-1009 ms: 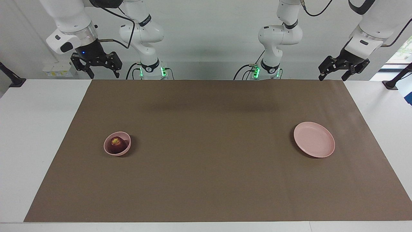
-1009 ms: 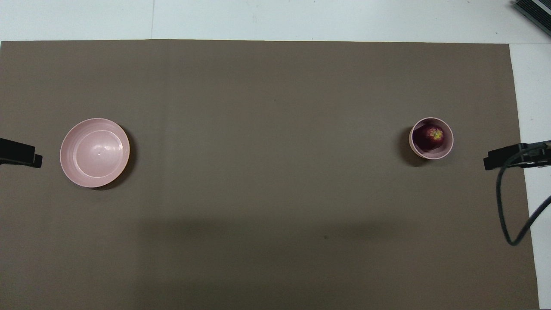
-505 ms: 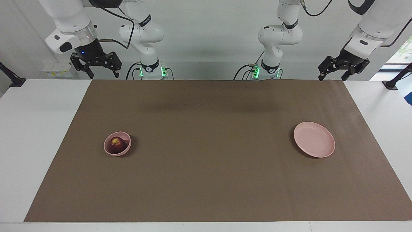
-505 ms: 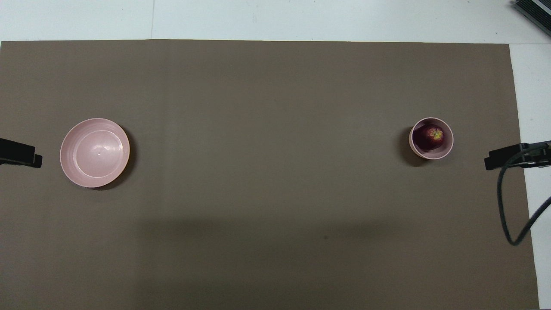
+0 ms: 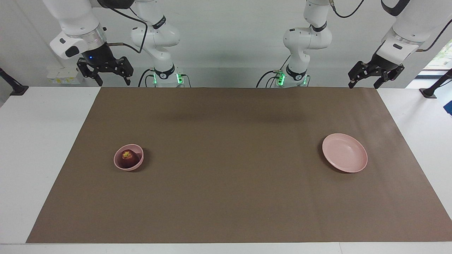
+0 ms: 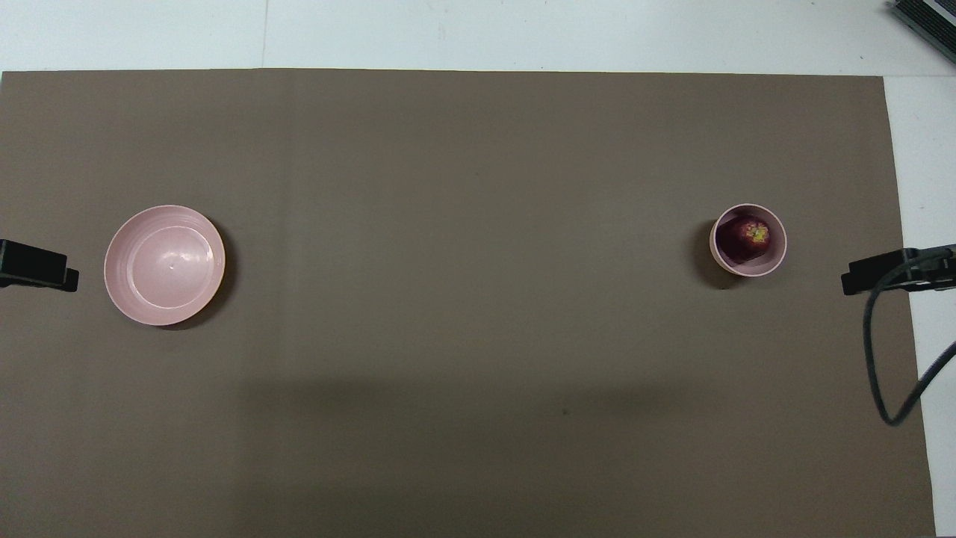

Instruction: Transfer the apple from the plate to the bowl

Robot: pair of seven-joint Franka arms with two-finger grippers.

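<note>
Up at the robots' end: left gripper [image 5: 364, 84] raised over the edge of the brown mat [image 5: 226, 197] at the left arm's end of the table, fingers spread wide, nothing between them. Same for the right gripper [image 5: 113, 82], high over the mat's edge at the right arm's end, jaws wide apart and empty, clear of every dish. Farther out on the mat, toward the right arm's end: the bowl [image 5: 131, 168] standing upright with the apple [image 5: 128, 157] resting down inside it, yellowish stem patch turned upward, well below the rim in the overhead view [image 6: 747, 236]. Level with it, toward the left arm's end and well apart: the plate [image 5: 344, 152], bare and flat on the mat. Judging by that, looks like the transfer itself is done, with only the parking of the arms in hand. To do that well: no descent toward the bowl, no sideways sweep low across the mat, since a light plastic-looking bowl tips or slides at a nudge and a round apple rolls out readily. Best to park both arms high over the mat's ends, jaws apart, with the cable by the right gripper away from the bowl's rim. No call to touch the plate either.
</note>
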